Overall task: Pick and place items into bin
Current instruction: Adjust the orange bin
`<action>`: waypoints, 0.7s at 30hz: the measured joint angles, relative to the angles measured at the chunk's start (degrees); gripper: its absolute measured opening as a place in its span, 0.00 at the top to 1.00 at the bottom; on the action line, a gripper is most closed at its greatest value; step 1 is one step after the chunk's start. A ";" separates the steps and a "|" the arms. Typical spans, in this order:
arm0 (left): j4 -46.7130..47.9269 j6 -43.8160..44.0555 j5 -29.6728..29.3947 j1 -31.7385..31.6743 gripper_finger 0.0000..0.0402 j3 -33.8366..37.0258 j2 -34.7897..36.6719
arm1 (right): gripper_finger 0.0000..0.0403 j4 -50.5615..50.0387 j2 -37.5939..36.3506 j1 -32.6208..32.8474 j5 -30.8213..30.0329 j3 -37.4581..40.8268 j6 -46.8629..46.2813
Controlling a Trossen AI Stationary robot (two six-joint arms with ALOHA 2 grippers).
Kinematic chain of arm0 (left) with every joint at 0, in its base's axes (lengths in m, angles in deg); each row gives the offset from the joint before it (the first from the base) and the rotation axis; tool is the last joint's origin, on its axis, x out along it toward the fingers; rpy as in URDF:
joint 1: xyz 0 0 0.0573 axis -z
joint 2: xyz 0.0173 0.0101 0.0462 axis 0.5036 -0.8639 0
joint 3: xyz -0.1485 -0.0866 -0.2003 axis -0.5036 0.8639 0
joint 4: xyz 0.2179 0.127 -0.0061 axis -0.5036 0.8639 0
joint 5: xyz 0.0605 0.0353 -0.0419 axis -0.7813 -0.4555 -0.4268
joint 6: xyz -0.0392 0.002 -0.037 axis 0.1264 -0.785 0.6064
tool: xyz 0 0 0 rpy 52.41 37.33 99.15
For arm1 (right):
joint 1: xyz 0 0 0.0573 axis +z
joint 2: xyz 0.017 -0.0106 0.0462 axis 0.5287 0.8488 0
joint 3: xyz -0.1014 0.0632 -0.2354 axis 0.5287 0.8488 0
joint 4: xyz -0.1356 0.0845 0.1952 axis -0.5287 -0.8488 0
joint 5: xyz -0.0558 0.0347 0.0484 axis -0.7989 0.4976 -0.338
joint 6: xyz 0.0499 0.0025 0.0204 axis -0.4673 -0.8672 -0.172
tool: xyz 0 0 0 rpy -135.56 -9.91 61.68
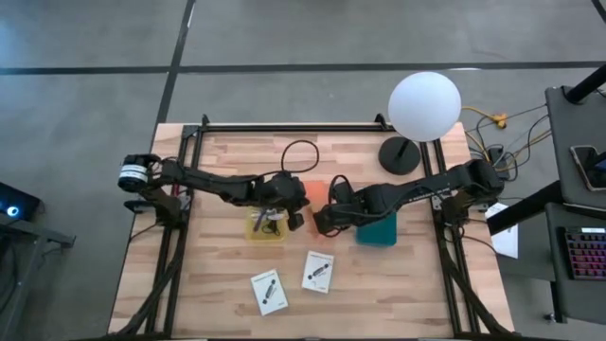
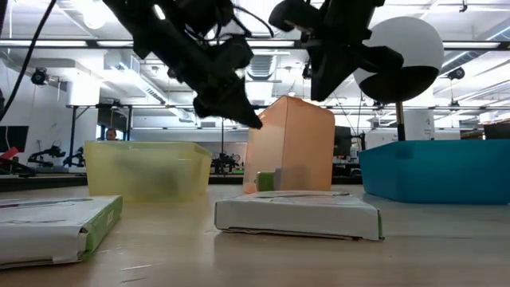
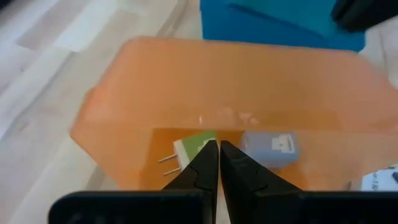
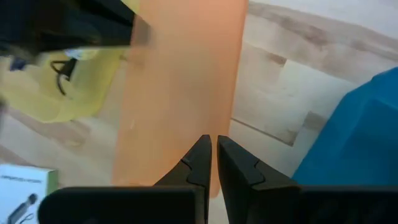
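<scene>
No text, brand, number or sign is legible in any view. The two white cards [image 1: 269, 292] [image 1: 318, 271] at the near side of the surface carry dark print and a small dark figure, but the characters are too small to read from above. In the right wrist view, the card [image 4: 22, 183] at the frame edge shows one line of fine print and part of a dark figure, also unreadable.
</scene>
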 joint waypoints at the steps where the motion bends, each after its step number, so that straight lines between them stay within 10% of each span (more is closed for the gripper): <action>1: -0.37 0.08 0.53 -0.07 1.00 -0.12 -0.57 | 0.96 -0.04 -0.16 -0.03 -0.46 0.00 -0.16; 14: 2.63 -7.24 0.03 -0.55 1.00 -7.78 -4.72 | 0.96 10.54 0.75 -0.06 3.34 5.57 -0.53; 21: -0.97 -6.99 0.73 -0.87 1.00 -8.07 -7.28 | 0.96 -2.92 1.18 0.34 4.43 5.09 0.48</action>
